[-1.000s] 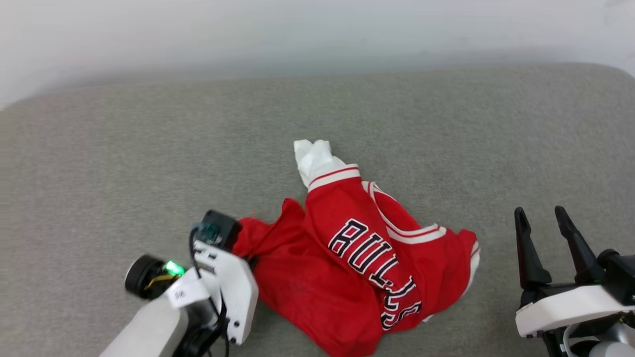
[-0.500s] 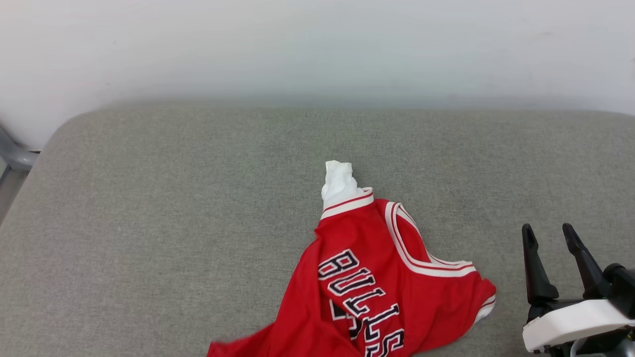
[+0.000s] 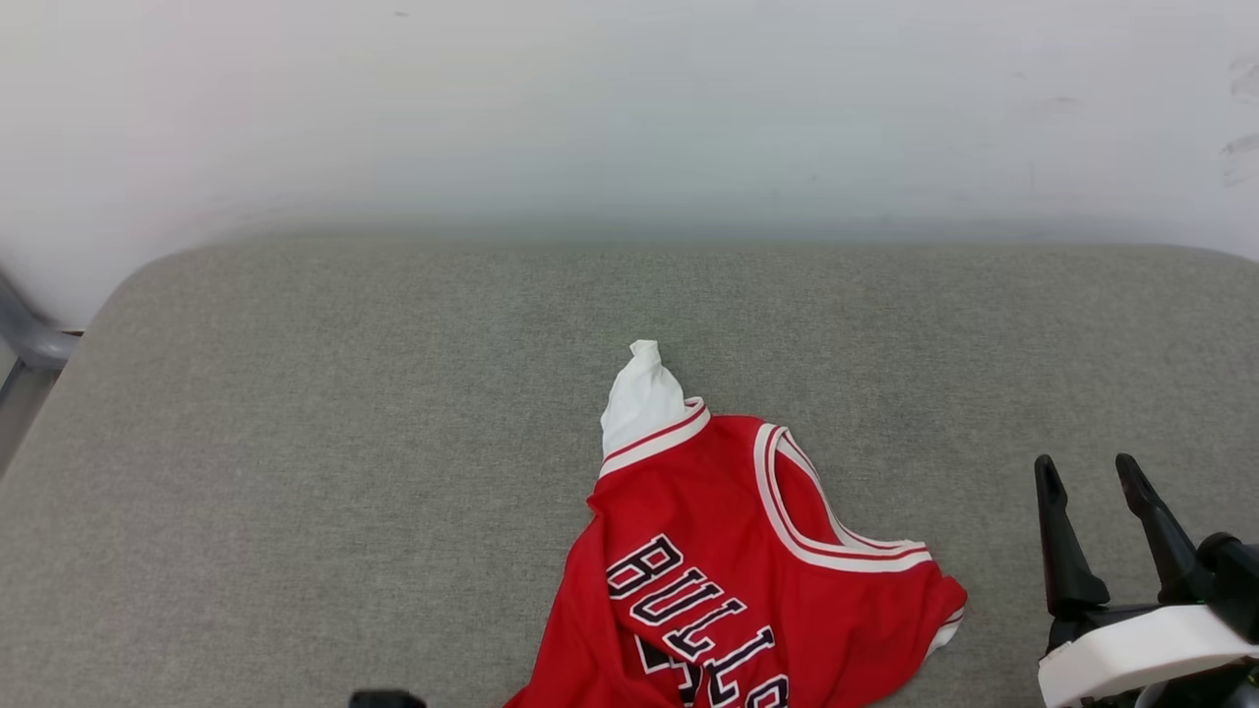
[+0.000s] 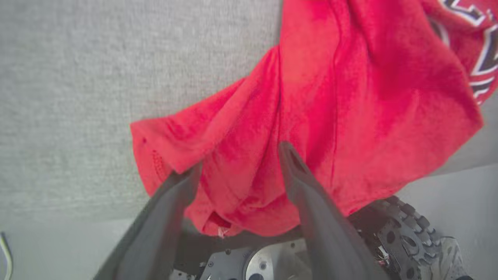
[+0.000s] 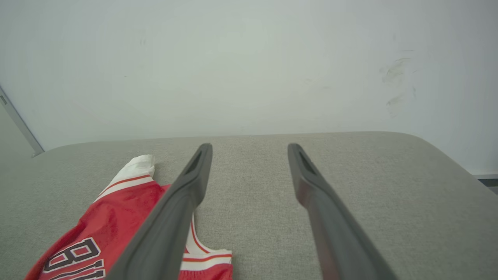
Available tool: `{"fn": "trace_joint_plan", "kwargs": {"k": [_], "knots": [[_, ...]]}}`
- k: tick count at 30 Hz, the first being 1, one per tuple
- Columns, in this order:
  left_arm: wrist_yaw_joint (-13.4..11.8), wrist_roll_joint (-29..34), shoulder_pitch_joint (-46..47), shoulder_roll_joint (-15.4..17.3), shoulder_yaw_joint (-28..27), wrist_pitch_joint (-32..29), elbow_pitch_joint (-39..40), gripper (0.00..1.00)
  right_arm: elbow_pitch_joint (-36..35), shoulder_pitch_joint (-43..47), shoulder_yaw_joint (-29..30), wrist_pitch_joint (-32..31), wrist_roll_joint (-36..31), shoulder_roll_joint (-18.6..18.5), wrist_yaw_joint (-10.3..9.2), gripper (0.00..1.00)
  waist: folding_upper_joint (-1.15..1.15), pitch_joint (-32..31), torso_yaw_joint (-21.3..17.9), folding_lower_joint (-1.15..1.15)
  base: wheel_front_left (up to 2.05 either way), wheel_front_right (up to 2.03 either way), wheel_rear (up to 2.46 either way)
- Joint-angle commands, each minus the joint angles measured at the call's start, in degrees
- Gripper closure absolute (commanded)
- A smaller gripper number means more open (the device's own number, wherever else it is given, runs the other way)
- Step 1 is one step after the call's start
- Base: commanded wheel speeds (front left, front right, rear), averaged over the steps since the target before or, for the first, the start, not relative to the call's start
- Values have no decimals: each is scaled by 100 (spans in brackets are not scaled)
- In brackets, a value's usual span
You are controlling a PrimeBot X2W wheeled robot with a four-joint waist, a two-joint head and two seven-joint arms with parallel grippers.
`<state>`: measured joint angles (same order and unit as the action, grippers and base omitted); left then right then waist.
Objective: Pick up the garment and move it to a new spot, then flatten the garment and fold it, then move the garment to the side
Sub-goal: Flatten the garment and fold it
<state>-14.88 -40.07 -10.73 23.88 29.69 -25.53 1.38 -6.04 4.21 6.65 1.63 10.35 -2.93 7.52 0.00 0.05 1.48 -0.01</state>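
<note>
From my head, the red shirt (image 3: 728, 560) lay crumpled on the grey cushion (image 3: 295, 442), low and a little right of the middle, running off the bottom edge of the view. Its white sleeve (image 3: 641, 393) pointed away from me toward the pale wall (image 3: 590, 118), and the black lettering (image 3: 689, 615) ran slantwise across the front. My right hand (image 3: 1087, 470) hovered at the lower right, fingers spread and empty, beside the shirt but apart from it.

Along my left wrist, my left hand (image 4: 239, 159) stood with both fingers wide apart over the red cloth of the shirt (image 4: 350, 97), gripping nothing. A folded hem lay against the tip of one finger (image 4: 183, 186). The cloth's lower fold reached past the cushion's (image 4: 97, 77) near edge, above a knobbly tyre (image 4: 404, 229) of my base.

Along my right wrist, the right hand (image 5: 249, 147) pointed across the cushion (image 5: 389, 186) at the wall (image 5: 233, 58), its fingers parted with bare cushion between them. The shirt (image 5: 113, 221) lay at the lower left, partly behind one finger (image 5: 175, 217), with its white sleeve (image 5: 136, 163) farthest out.
</note>
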Motion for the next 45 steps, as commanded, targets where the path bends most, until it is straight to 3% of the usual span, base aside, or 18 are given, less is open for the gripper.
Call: {"fn": "trace_joint_plan", "kwargs": {"k": [1, 6, 10, 16, 21, 26, 35, 40, 41, 43, 45], "knots": [[-11, 91, 145, 35, -42, 129, 104, 0, -49, 88, -5, -13, -2, 9, -6, 0, 0, -16, -31, 1, 0, 0, 0], [21, 447, 554, 108, -194, 627, 484, 0, -123, 67, 2, -53, 13, 9, -6, 0, 0, -17, -111, 1, 0, 0, 0], [123, 667, 1121, -45, -319, 1149, 558, 0, -215, -40, -3, -50, 29, 9, -6, 0, 0, 162, -188, 1, 0, 0, 0], [534, 712, 2272, -397, -213, 1362, 39, 0, -250, -317, -68, -16, 47, 10, -6, 0, 0, 627, -349, 1, 0, 0, 0], [885, 610, 3308, -609, -130, 1102, -624, 0, -175, -592, -220, 41, 60, 10, -6, 0, 0, 1077, -563, 1, 0, 0, 0], [1120, 550, 4131, -616, -126, 727, -1463, 0, 12, -818, -319, 150, 98, 10, -5, 0, 0, 1404, -825, 1, 0, 0, 0], [1555, 652, 4924, -447, 254, -140, -2758, 0, 334, -986, -404, 399, 190, 9, -6, 0, 0, 1667, -1100, 1, 0, 0, 0], [1643, 634, 5017, -424, 467, -726, -3394, 0, 487, -1045, -431, 506, 235, 10, -6, 0, 0, 1738, -1156, 1, 0, 0, 0], [1675, 604, 5018, -447, 488, -797, -3465, 7, 519, -1065, -426, 527, 236, 10, -6, 0, 0, 1747, -1154, 1, 0, 0, 0], [1659, 655, 5068, -463, 484, -660, -3495, 100, 551, -1095, -420, 556, 239, 10, -6, 0, 0, 1758, -1144, 1, 0, 0, 0], [1636, 693, 5115, -449, 449, -455, -3497, 100, 585, -1106, -405, 573, 237, 10, -6, 0, 0, 1753, -1119, 1, 0, 0, 0]]}}
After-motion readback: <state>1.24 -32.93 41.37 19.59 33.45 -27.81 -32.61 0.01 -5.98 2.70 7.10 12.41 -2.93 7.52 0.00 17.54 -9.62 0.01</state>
